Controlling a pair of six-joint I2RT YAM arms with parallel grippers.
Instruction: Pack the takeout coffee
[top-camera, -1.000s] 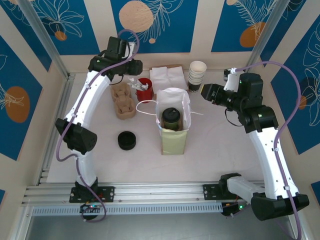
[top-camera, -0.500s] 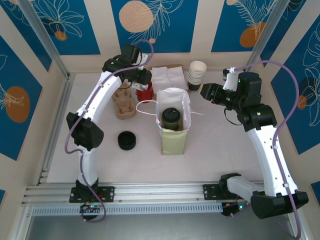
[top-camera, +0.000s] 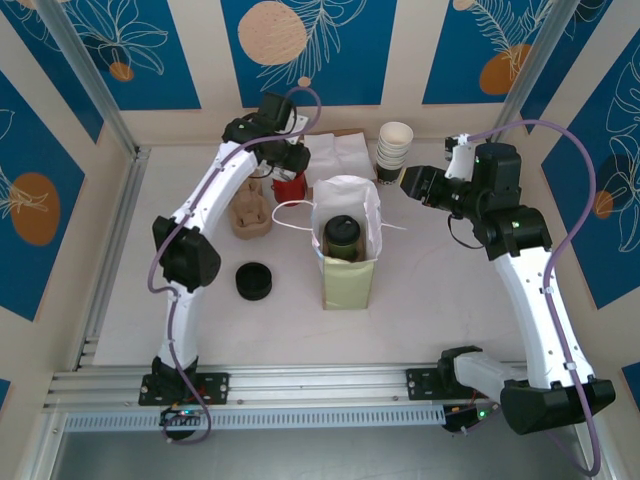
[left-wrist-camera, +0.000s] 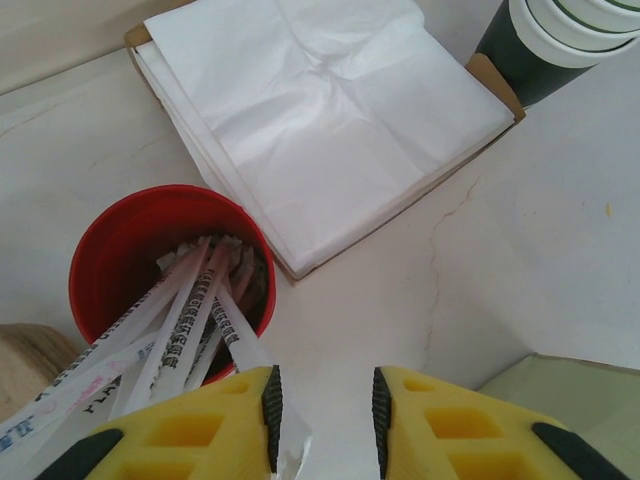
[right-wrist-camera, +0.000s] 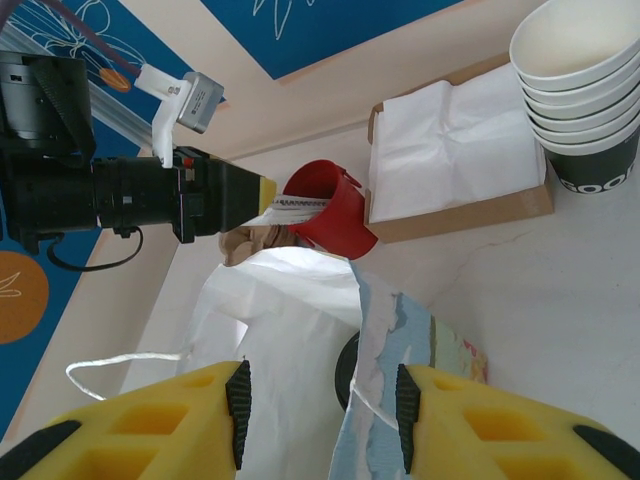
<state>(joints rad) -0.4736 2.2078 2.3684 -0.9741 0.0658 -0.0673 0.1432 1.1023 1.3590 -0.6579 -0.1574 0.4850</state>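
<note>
One coffee cup (top-camera: 341, 236): olive-green sides, black lid, upright inside one open paper bag (top-camera: 347, 285). One red cup (left-wrist-camera: 110, 250), several wrapped straws (left-wrist-camera: 190, 320). One lid stack (top-camera: 254, 281). Left gripper (left-wrist-camera: 325, 390): narrow gap, straw end inside. Right gripper (right-wrist-camera: 320, 380): half-open, empty.

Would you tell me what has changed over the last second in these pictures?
The left gripper has swung right, from near the cardboard carrier to the red cup of wrapped straws, its jaws narrowing beside one wrapper, not visibly gripping it yet. The right gripper, open, the bag holding the takeout coffee, the black lids and the cup stack stayed put.
</note>
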